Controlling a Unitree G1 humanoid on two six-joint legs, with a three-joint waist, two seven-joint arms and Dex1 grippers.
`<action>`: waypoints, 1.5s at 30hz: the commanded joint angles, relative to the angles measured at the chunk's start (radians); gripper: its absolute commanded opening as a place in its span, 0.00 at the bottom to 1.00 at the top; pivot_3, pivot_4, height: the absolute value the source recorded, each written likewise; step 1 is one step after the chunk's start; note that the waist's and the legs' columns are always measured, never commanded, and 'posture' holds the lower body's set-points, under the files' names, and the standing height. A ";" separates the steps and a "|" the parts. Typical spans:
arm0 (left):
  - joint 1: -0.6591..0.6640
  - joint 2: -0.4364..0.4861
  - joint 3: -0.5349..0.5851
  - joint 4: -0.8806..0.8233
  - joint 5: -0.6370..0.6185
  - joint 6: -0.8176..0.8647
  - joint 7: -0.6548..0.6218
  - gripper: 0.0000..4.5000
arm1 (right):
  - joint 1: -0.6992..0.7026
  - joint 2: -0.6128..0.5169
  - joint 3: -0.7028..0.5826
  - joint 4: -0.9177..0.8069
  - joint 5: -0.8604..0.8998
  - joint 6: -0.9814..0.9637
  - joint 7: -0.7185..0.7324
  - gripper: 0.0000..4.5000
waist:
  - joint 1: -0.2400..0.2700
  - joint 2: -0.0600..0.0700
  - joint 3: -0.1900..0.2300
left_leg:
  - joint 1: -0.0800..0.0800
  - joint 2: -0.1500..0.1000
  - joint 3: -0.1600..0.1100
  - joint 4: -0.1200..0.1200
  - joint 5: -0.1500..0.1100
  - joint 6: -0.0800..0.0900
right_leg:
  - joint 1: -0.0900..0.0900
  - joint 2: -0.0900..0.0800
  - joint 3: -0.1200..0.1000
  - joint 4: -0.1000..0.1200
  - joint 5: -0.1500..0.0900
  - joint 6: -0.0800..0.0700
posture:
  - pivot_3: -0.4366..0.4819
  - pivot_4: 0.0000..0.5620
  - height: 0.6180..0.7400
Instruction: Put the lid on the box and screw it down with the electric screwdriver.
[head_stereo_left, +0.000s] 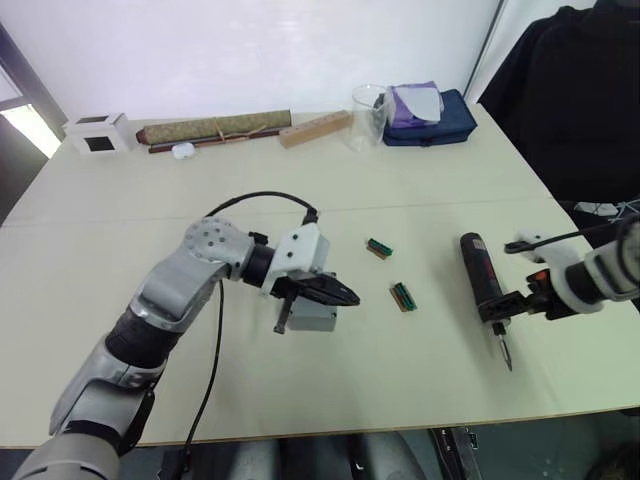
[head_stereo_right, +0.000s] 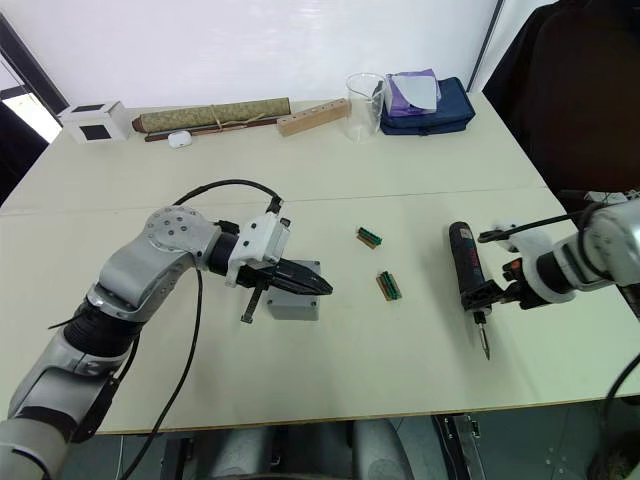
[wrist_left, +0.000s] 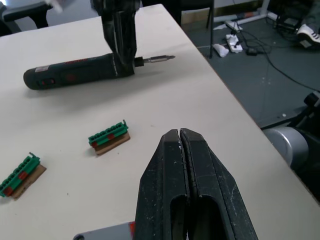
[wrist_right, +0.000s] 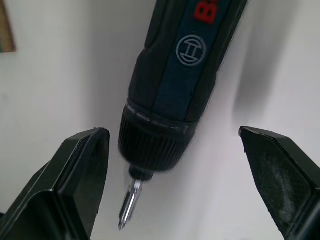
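The screwdriver lies pointing toward six o'clock between the spread fingers of the right gripper, while the left gripper, fingers pressed together, rests over the box.

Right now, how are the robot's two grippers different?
The left gripper has its fingers pressed shut, while the right gripper is spread wide open. The left one is over the grey box, while the right one straddles the tip end of the screwdriver lying on the table. Both have two black fingers.
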 joint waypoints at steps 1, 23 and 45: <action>0.013 0.010 0.033 -0.040 -0.018 0.019 0.025 0.00 | -0.073 0.032 0.061 0.067 -0.094 -0.040 0.060 1.00 | 0.000 0.000 0.000 | 0.000 0.000 0.000 0.000 0.000 0.000 | 0.000 0.000 0.000 0.000 0.000 0.000 | 0.48 0.27 1.00; 0.019 0.008 0.059 -0.037 -0.014 0.036 0.105 0.00 | -0.093 0.143 0.240 0.110 -0.345 -0.130 0.314 0.48 | -0.002 -0.008 -0.004 | 0.003 0.001 -0.002 0.001 0.000 0.000 | 0.004 0.001 -0.001 0.000 0.000 0.000 | 0.48 0.27 1.00; 0.049 0.119 0.237 0.098 -0.060 0.163 0.182 0.00 | 0.179 0.736 -0.825 -0.570 -0.006 -0.633 -0.132 0.48 | 0.012 -0.001 0.000 | -0.004 -0.002 -0.003 0.000 0.001 -0.002 | -0.003 -0.004 -0.002 0.003 0.001 0.002 | 0.48 0.27 1.00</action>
